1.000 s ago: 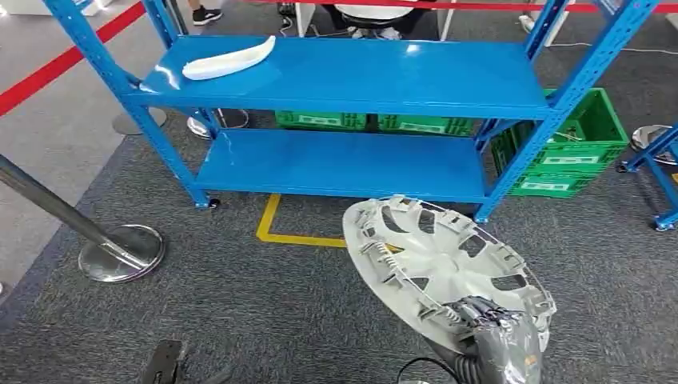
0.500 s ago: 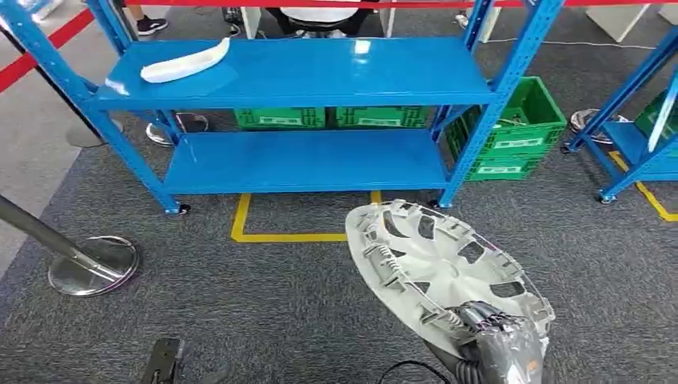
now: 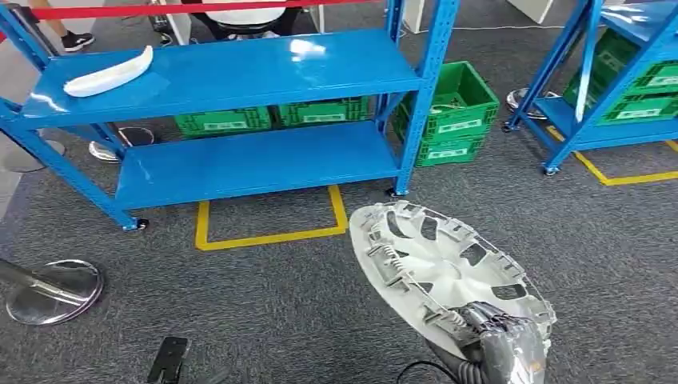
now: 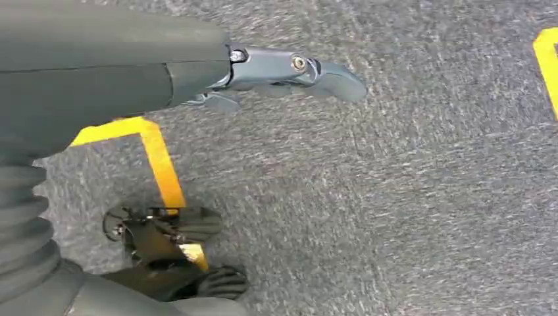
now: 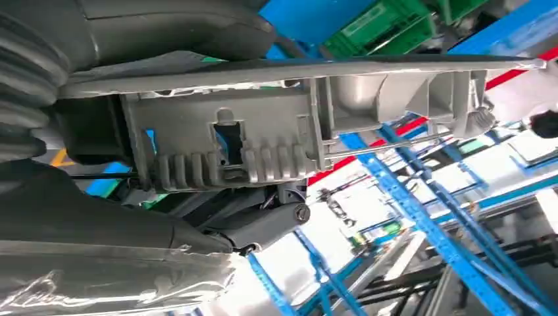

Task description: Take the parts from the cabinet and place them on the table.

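Observation:
My right hand (image 3: 497, 334) grips the near rim of a large silver-grey wheel cover (image 3: 436, 264), held tilted above the carpet in the head view. The right wrist view has that cover (image 5: 276, 145) edge-on, with my fingers (image 5: 263, 227) clamped under its ribbed rim. A white curved part (image 3: 108, 76) lies on the top shelf of the blue rack (image 3: 232, 72), far left. My left hand (image 4: 283, 69) hangs over the carpet with its fingers stretched out and nothing in it.
Green crates (image 3: 452, 120) sit beside and behind the blue rack. A second blue rack (image 3: 616, 88) with green crates stands at the right. Yellow floor tape (image 3: 268, 232) marks the carpet before the rack. A chrome post base (image 3: 52, 290) is at the left.
The whole scene has swung left across the picture as the camera turned right; a second rack came into sight at the right. The wheel cover stays in my right hand.

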`<action>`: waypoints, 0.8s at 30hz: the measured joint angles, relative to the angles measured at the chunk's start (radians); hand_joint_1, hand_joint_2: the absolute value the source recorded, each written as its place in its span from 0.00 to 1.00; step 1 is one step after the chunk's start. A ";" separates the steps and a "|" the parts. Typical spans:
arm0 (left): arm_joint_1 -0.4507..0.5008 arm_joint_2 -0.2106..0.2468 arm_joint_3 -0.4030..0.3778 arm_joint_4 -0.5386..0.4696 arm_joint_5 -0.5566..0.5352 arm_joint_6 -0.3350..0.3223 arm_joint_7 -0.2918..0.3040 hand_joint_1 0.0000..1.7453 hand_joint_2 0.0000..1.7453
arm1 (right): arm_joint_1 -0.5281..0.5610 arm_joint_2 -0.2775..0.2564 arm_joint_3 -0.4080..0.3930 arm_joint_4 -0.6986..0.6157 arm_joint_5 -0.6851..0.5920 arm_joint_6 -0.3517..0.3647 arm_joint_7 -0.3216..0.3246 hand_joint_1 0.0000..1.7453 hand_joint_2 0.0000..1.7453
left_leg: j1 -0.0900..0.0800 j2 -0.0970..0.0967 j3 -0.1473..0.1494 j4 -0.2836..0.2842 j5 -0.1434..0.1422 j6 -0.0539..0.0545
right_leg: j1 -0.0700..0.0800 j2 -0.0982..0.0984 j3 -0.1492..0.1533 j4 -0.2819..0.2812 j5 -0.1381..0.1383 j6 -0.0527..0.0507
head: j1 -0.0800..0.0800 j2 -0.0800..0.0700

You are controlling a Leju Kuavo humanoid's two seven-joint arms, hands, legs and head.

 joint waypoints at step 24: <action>0.008 -0.008 -0.001 0.001 0.013 0.046 -0.014 0.00 1.00 | 0.072 0.015 -0.036 -0.033 -0.019 -0.006 0.005 1.00 1.00 | -0.010 0.099 -0.148 0.291 -0.140 -0.021 | -0.009 -0.075 0.018 0.004 -0.030 -0.019 | 0.007 0.000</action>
